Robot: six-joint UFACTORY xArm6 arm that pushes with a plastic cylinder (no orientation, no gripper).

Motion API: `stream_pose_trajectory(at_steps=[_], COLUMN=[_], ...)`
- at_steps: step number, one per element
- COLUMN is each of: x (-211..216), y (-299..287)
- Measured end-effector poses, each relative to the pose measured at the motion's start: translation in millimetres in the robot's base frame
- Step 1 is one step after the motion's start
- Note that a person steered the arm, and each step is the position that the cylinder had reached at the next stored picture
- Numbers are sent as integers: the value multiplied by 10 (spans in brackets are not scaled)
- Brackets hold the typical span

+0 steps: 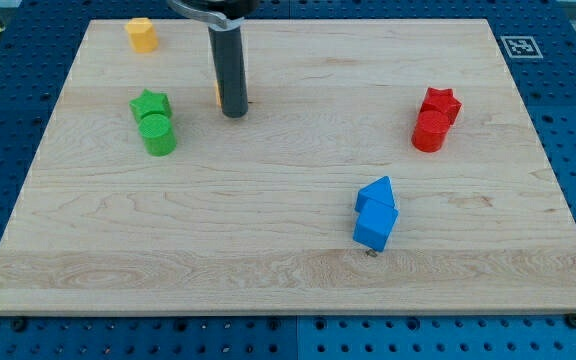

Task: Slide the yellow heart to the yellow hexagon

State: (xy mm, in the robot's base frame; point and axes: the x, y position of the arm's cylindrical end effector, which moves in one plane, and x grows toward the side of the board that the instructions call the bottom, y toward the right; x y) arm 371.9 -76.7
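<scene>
The yellow hexagon (142, 34) sits near the board's top left corner. My tip (234, 114) is down on the board, right of the green blocks. The rod hides almost all of the yellow heart (217, 94); only a thin yellow sliver shows at the rod's left edge, just above the tip. The heart lies to the right of and below the hexagon.
A green star (150, 104) touches a green cylinder (158, 134) at the left. A red star (441, 103) touches a red cylinder (429, 131) at the right. Two blue blocks (376, 213) touch at lower centre right. The wooden board (288, 280) lies on a blue pegboard.
</scene>
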Motion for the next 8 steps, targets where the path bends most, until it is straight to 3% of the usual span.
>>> stream_pose_trajectory(at_steps=[8], x=[-263], y=[24])
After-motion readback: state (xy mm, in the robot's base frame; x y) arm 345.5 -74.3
